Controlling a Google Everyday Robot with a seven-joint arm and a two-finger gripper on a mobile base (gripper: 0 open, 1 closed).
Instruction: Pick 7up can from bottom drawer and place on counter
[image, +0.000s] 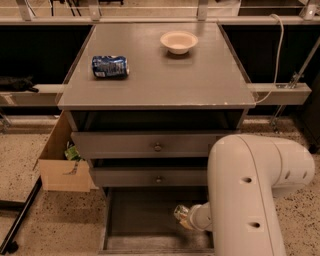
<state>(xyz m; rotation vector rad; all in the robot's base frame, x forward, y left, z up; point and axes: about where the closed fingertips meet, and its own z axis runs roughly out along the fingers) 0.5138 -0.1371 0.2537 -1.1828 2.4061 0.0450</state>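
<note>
The bottom drawer (142, 217) is pulled open, and its flat grey floor shows. My white arm reaches down into it from the right. My gripper (182, 216) is at the arm's tip, low over the right part of the drawer floor. Only a small silvery, yellowish end shows there, and I cannot tell whether it is the 7up can or part of the gripper. No green and white can shows anywhere else. The grey counter (165, 80) lies above the drawers.
A blue and white can (110, 66) lies on its side on the counter's left, and a white bowl (179, 41) stands at the back. Two knob-fronted drawers (157, 146) sit above the open one. A cardboard box (60, 165) stands on the floor at the left. My arm's bulk (250, 190) fills the lower right.
</note>
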